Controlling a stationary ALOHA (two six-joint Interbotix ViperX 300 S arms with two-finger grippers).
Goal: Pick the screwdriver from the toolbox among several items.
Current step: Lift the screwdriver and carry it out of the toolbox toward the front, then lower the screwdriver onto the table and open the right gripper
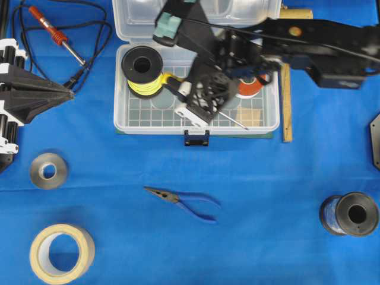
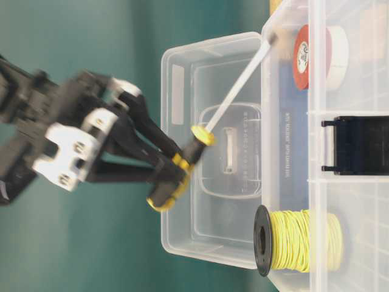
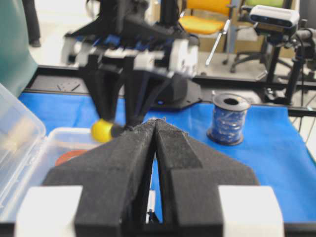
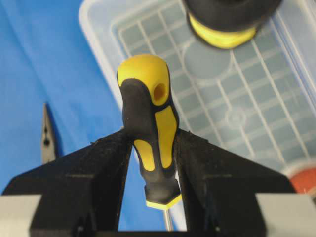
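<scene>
Right gripper [image 4: 153,163] clamps screwdriver [image 4: 150,128] above toolbox [image 1: 124,113] holding spool [image 1: 144,71], tape roll [image 1: 249,88], block [image 1: 249,116]; left gripper [image 3: 155,131] closed, empty.

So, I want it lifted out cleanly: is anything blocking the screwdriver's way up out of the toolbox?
Nothing visible does. The right gripper holds the screwdriver by its handle, tilted, with the shaft tip well above the toolbox floor. The yellow spool sits apart to one side.

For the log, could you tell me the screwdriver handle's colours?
Black with yellow panels on the screwdriver, clearest in the right wrist view.
</scene>
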